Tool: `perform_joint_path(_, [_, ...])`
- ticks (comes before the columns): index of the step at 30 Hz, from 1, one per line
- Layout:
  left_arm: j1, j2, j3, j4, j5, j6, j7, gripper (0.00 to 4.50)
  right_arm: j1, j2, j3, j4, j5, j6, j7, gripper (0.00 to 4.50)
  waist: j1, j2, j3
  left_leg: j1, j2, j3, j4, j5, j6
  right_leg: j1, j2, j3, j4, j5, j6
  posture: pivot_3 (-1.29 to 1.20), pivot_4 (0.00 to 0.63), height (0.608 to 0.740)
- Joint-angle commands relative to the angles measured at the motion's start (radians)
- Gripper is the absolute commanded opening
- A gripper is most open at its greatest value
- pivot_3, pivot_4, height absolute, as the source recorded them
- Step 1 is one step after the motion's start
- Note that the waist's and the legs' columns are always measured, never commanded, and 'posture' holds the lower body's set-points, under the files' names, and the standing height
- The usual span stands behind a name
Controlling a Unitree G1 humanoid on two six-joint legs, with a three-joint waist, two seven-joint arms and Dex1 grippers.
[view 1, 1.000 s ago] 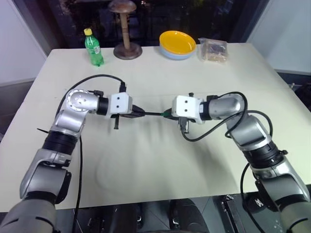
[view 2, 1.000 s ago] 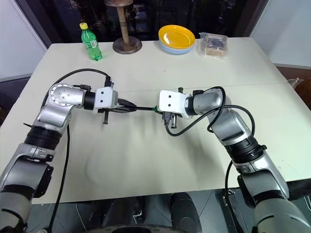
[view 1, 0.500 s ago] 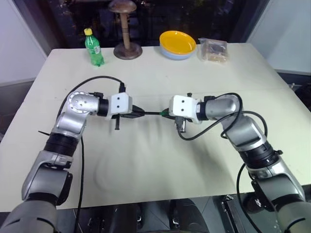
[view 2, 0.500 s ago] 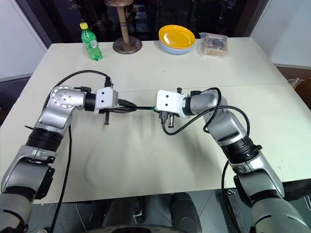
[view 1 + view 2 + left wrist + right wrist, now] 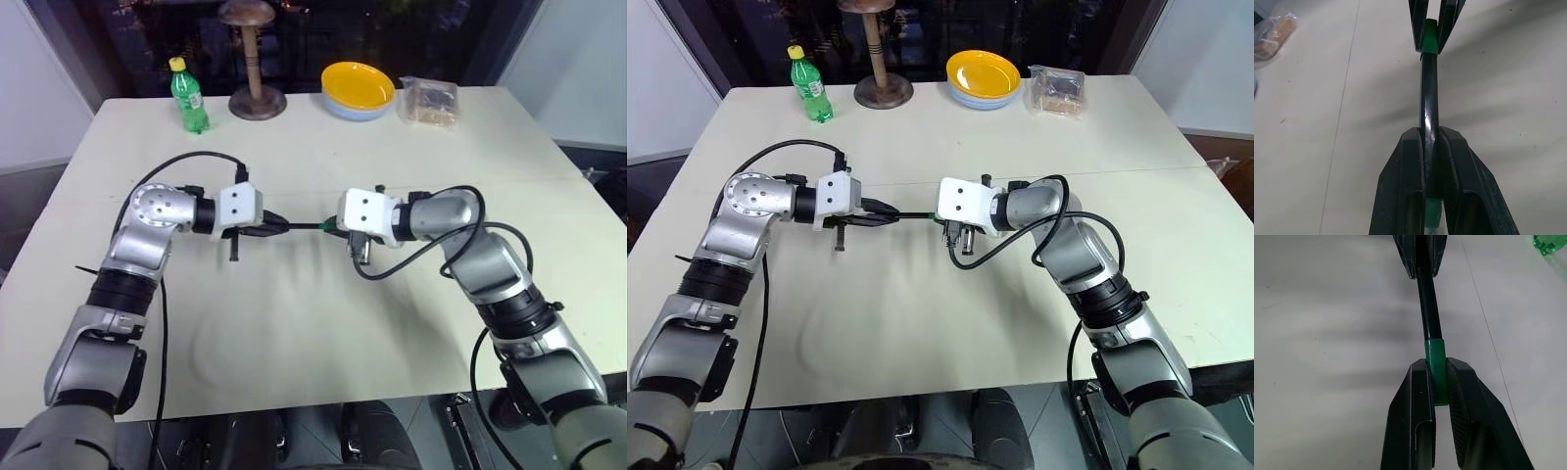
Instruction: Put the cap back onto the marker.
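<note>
Two grippers: both raised over the middle of the table (image 5: 323, 323), facing each other tip to tip, so that marker and cap share one line.
Left gripper (image 5: 279, 227): at 9 o'clock of the meeting point, fingers clenched on the marker (image 5: 1429, 105); the dark barrel runs out past its fingertips toward the other arm.
Right gripper (image 5: 333, 227): at 3 o'clock of the meeting point, fingers clamped on the cap (image 5: 1435, 363); about half of the green piece sticks out ahead of the pads.
Cap and marker: the cap's open end meets the barrel with no gap visible in the right wrist view (whether it is pushed fully home I cannot tell).
Why held so: each piece is pinched near its own end, which leaves the joint free and lets a straight push along the axis seat the cap.
Step, my judgement: final press; task nearly complete.
Risk, my judgement: a slight tilt of either wrist could bend the joint off-axis.
Far edge, 12 o'clock: green bottle (image 5: 188, 95), wooden stand (image 5: 257, 59), yellow bowl (image 5: 359, 88), clear packet (image 5: 429, 102), all well apart from the work.
</note>
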Motion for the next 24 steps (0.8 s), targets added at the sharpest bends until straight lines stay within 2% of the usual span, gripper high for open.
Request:
perform_joint_path(1, [-0.016, -0.038, 0.026, -0.063, -0.054, 0.014, 0.036, 0.00, -0.022, 0.046, 0.030, -0.086, 0.047, -0.058, 0.016, 0.08, 0.000, 0.000, 0.000, 0.000, 0.000, 0.000, 0.000, 0.000, 0.000, 0.000, 0.000, 0.000, 0.000, 0.000, 0.000, 0.00, 0.150, 0.740])
perform_joint_path(8, [0.029, -0.013, 0.050, -0.112, -0.053, 0.057, 0.049, 0.00, -0.013, 0.013, 0.016, -0.049, 0.028, -0.098, 0.022, 0.08, 0.000, 0.000, 0.000, 0.000, 0.000, 0.000, 0.000, 0.000, 0.000, 0.000, 0.000, 0.000, 0.000, 0.000, 0.000, 0.00, 0.150, 0.740])
perform_joint_path(11, [0.066, 0.005, 0.065, -0.150, -0.056, 0.079, 0.055, 0.00, -0.007, 0.002, 0.010, -0.040, 0.025, -0.114, 0.022, 1.36, -0.001, 0.000, 0.000, 0.000, 0.000, 0.000, 0.000, 0.000, 0.000, 0.000, 0.000, 0.000, 0.000, 0.000, 0.000, 0.00, 0.150, 0.740])
perform_joint_path(17, [0.187, 0.072, 0.109, -0.254, -0.079, 0.153, 0.107, 0.00, 0.007, -0.040, -0.017, -0.040, 0.038, -0.117, 0.023, 4.43, -0.002, 0.000, 0.000, 0.000, 0.001, 0.000, 0.000, 0.000, 0.000, 0.000, 0.000, 0.000, 0.000, 0.000, 0.000, 0.00, 0.150, 0.740])
perform_joint_path(24, [0.319, 0.118, 0.173, -0.395, -0.115, 0.299, 0.203, 0.00, 0.076, -0.109, -0.112, -0.132, 0.104, -0.029, 0.007, 4.43, 0.003, 0.000, 0.000, 0.000, 0.001, 0.000, 0.000, 0.000, 0.000, 0.000, -0.001, 0.000, 0.000, 0.000, 0.000, 0.00, 0.150, 0.740])
